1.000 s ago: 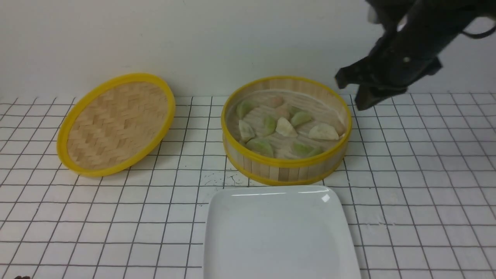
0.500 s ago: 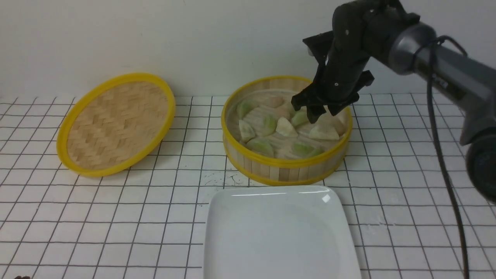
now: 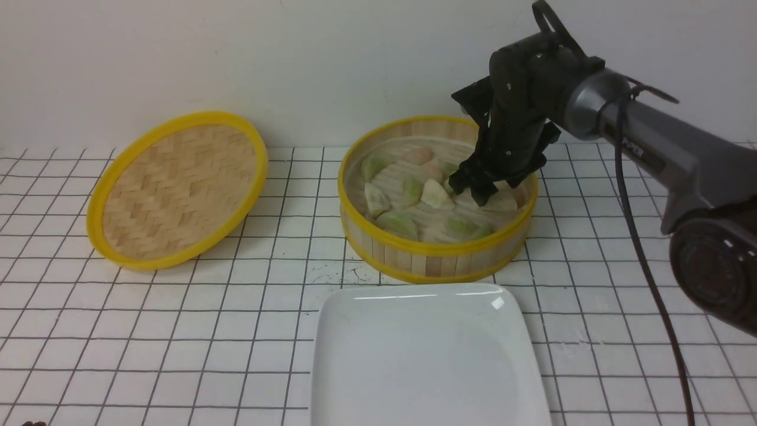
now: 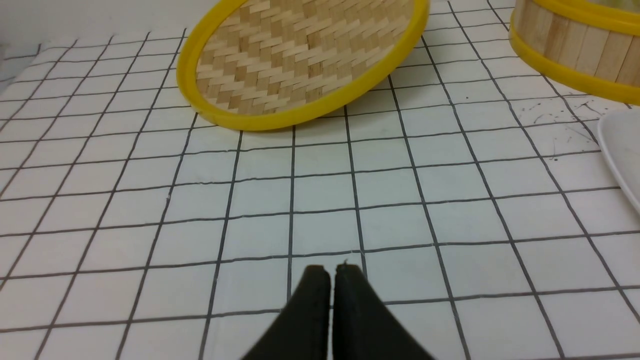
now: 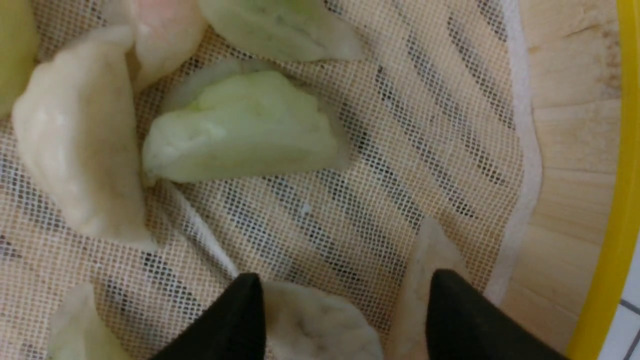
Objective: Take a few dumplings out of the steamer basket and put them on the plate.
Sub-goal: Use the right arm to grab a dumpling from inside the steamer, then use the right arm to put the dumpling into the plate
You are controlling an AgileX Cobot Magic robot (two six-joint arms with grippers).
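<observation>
Only in right wrist view: mesh liner (image 5: 415, 130) beneath dumplings (image 5: 245, 130), right pincer (image 5: 345, 312) open, grasping nothing.

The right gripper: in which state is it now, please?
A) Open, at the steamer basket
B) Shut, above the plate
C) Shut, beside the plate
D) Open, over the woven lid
A: the right gripper has its fingers apart over the dumplings, inside the yellow rim of the steamer basket.
</observation>
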